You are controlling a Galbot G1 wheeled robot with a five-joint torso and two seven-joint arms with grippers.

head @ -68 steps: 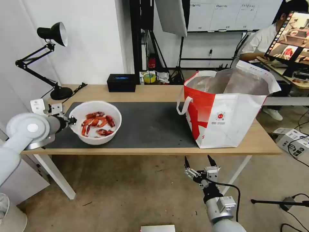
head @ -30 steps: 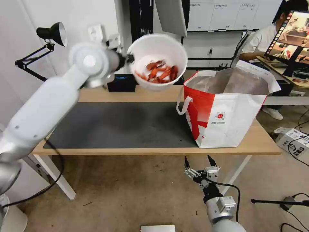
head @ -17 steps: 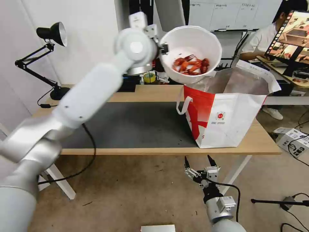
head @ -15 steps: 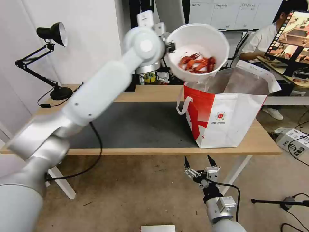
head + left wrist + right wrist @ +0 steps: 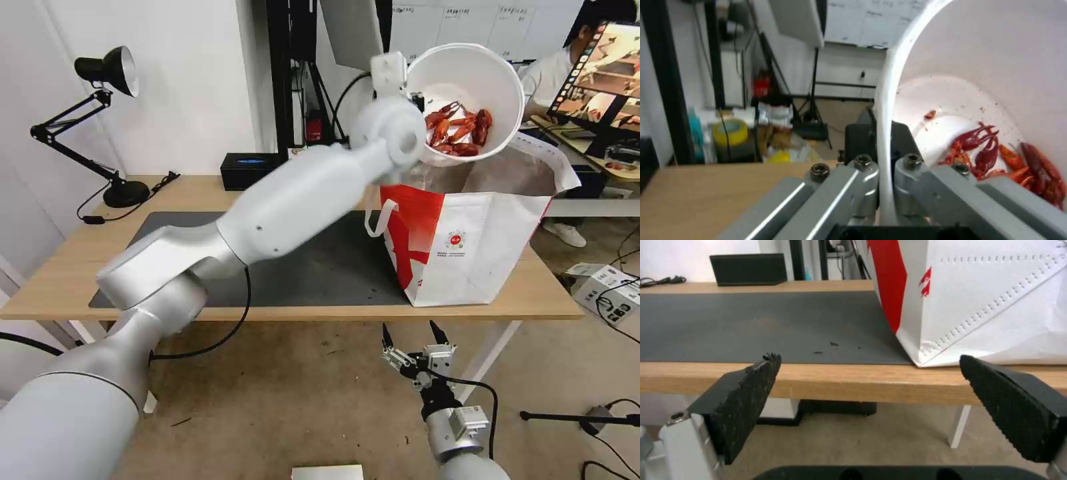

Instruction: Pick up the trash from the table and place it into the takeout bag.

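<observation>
My left gripper [image 5: 418, 101] is shut on the rim of the white round bowl [image 5: 475, 80], which holds red crayfish shells [image 5: 460, 130]. The bowl hangs tilted just above the open top of the takeout bag [image 5: 480, 233], at its back left part. In the left wrist view the bowl's rim [image 5: 887, 110] runs between the two fingers of the left gripper [image 5: 884, 173], and the shells [image 5: 996, 160] lie low in the bowl. The bag stands on the right end of the table [image 5: 53, 287]. My right gripper [image 5: 412, 335] is open just in front of the table's front edge, its pads [image 5: 744, 393] facing the bag [image 5: 996, 300].
A dark grey mat [image 5: 320, 267] covers the table's middle. A black box [image 5: 250, 170] and a desk lamp [image 5: 107, 73] stand along the back edge. A monitor [image 5: 603, 73] is behind the bag, and a white box [image 5: 610, 290] lies on the floor at right.
My left arm has lifted the bowl off the mat's left end, swung it up and to the right, and now holds it tilted over the bag. The right arm has not moved.
</observation>
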